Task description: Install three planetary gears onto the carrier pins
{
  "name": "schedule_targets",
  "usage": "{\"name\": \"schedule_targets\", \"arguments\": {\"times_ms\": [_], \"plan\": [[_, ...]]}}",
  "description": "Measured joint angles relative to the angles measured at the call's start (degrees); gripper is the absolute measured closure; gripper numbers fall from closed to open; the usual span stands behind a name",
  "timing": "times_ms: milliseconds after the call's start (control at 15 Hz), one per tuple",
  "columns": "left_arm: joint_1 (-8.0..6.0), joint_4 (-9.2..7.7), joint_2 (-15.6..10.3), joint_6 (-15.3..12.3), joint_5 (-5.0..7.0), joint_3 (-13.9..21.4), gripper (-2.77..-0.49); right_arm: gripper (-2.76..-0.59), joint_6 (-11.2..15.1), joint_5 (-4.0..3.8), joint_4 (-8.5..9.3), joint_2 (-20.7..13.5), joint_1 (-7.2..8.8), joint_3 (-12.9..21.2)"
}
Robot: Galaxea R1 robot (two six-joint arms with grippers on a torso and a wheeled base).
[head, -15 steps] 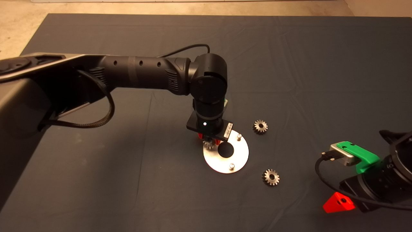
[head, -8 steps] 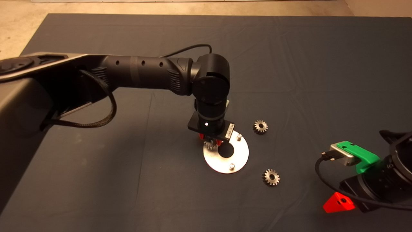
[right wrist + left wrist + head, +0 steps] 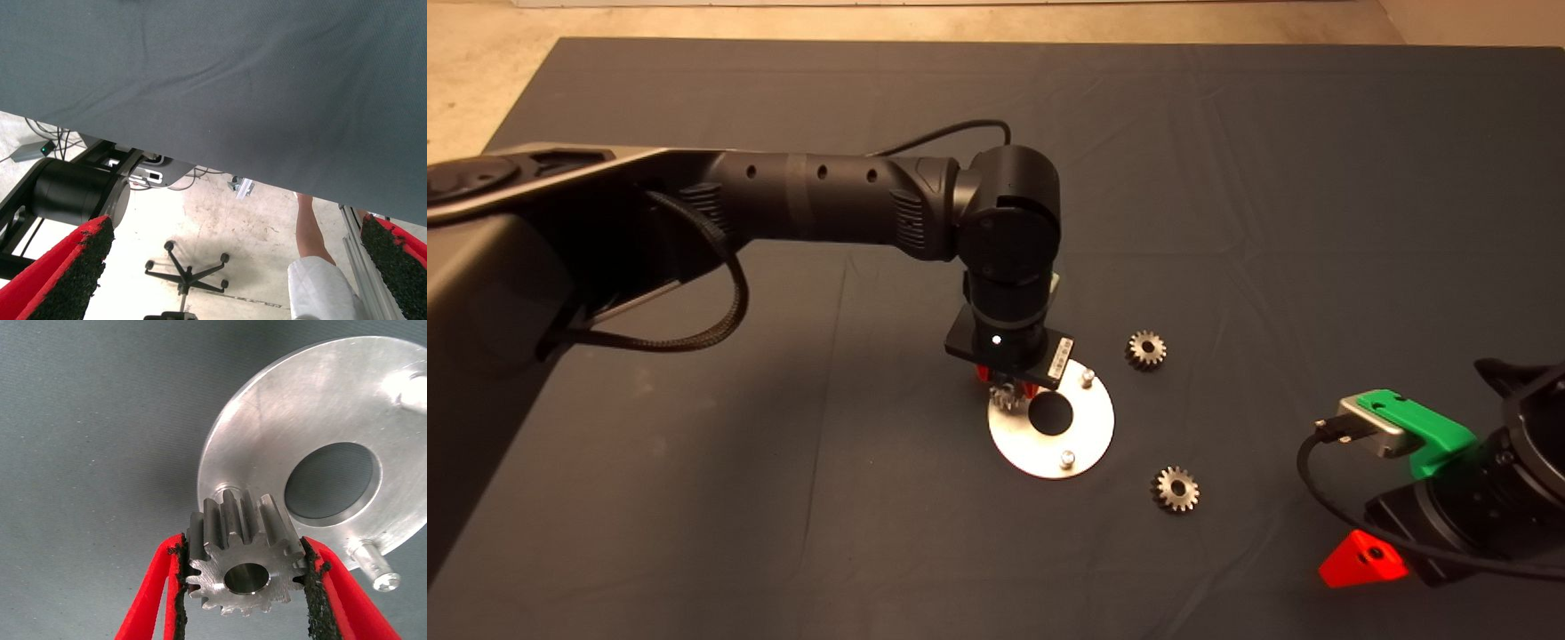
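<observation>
The left gripper (image 3: pixel 243 587) pinches 1 gear (image 3: pixel 243 563) over the disc (image 3: pixel 267 433); the right gripper (image 3: pixel 230 267), spread wide, waits at the mat's edge.

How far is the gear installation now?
None is clearly seated. The left end effector grips one gear over a pin at the carrier disc's edge. Two gears lie on the mat; two pins are bare. Right end effector waits.
</observation>
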Motion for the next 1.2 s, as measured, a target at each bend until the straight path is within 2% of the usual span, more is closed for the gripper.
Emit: {"name": "schedule_targets", "arguments": {"times_ms": [1200], "plan": [[0.02,-0.02,-0.1,0.6,0.0,0.7,-0.91,-2.75,0.0,0.02,0.01,0.0,0.01,0.0]]}}
